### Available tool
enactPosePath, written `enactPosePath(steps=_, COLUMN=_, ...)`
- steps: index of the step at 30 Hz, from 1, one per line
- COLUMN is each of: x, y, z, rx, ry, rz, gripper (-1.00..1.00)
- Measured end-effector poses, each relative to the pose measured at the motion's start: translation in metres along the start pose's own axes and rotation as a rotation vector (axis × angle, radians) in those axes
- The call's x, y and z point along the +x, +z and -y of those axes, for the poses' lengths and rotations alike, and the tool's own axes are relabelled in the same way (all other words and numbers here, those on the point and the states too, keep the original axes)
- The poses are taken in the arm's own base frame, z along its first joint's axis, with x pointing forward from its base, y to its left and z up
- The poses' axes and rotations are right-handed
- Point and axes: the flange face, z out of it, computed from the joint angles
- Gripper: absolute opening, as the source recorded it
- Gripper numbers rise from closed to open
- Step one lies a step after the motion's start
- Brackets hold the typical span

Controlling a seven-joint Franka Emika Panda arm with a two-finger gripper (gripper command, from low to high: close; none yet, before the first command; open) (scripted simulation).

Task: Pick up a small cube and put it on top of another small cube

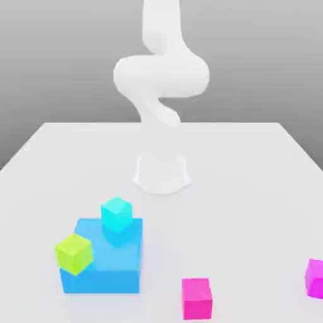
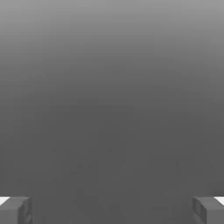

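The small cube (image 1: 196, 298), hot pink, lies on the white table near its front edge, a little toward the exterior view's right. Another small cube (image 1: 74, 253), lime green, sits at the near left corner of a big blue block (image 1: 107, 268); whether it rests on the block or against it I cannot tell. In the hand view my gripper (image 2: 112, 211) is open, its fingertips (image 2: 15, 210) far apart with nothing between them, and it faces plain grey background. The white arm (image 1: 161, 76) rises from its base (image 1: 162, 173) and leaves the exterior view at the top.
A cyan cube (image 1: 117, 214) sits on top of the blue block toward its back. A more violet-magenta cube (image 1: 314, 277) lies at the exterior view's right edge. The white table (image 1: 252, 189) stretches from the arm's base forward to the cubes.
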Motion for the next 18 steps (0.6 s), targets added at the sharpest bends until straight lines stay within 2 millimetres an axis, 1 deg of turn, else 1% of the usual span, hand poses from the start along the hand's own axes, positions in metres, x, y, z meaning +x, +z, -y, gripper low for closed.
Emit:
enactPosePath(steps=4, x=-0.015, y=0.084, z=-0.001, rx=-0.089, ry=-0.007, rz=0.079, gripper=0.0)
enactPosePath(steps=9, x=-0.045, y=0.179, z=-0.014, rx=-0.192, ry=-0.017, rz=0.176, gripper=0.0)
enactPosePath(steps=14, x=-0.088, y=0.265, z=-0.041, rx=-0.291, ry=-0.028, rz=0.278, gripper=0.0)
enactPosePath(steps=18, x=-0.132, y=0.324, z=-0.07, rx=-0.367, ry=-0.038, rz=0.362, gripper=0.0)
